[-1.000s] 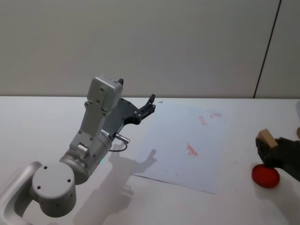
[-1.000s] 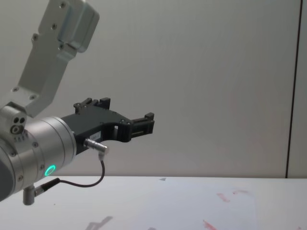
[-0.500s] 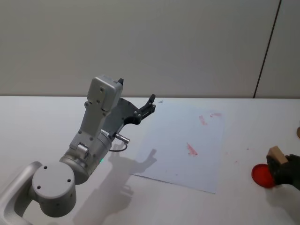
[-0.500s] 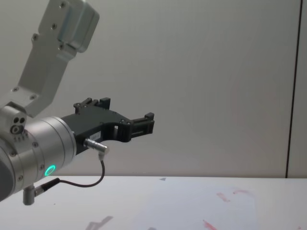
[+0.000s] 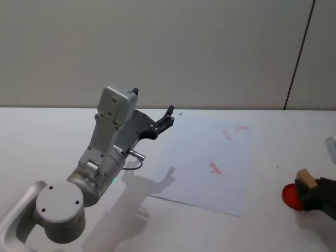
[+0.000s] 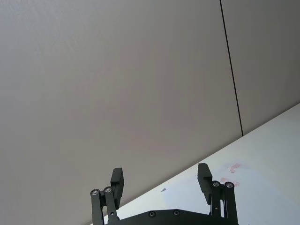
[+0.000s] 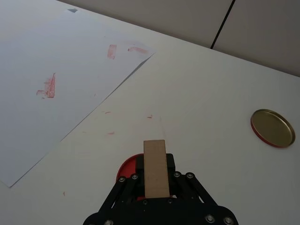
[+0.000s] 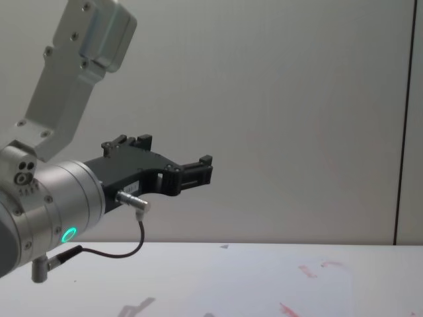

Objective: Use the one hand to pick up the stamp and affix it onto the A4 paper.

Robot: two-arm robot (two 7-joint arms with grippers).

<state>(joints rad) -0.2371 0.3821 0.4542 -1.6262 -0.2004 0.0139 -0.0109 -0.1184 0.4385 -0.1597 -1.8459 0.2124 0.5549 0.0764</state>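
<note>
At the right edge of the counter (image 5: 47, 142), the right gripper (image 7: 156, 180) has its jaws closed on the stamp (image 7: 155, 168), a tan block standing directly above a round red ink pad (image 5: 290, 196). Stamp and pad lie to the right of the A4 paper (image 5: 202, 160), clear of its edge. Red marks (image 7: 47, 87) show on the sheet. A gold lid (image 7: 273, 127) rests on the counter nearby. The left gripper (image 6: 161, 180) is raised above the counter near the sheet's far left corner, jaws open and holding nothing.

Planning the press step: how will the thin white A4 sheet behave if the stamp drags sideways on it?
The thin white A4 sheet lies loose and untaped on the smooth white table, so it would probably slide. Being thin, it would likely buckle, not resist.
</note>
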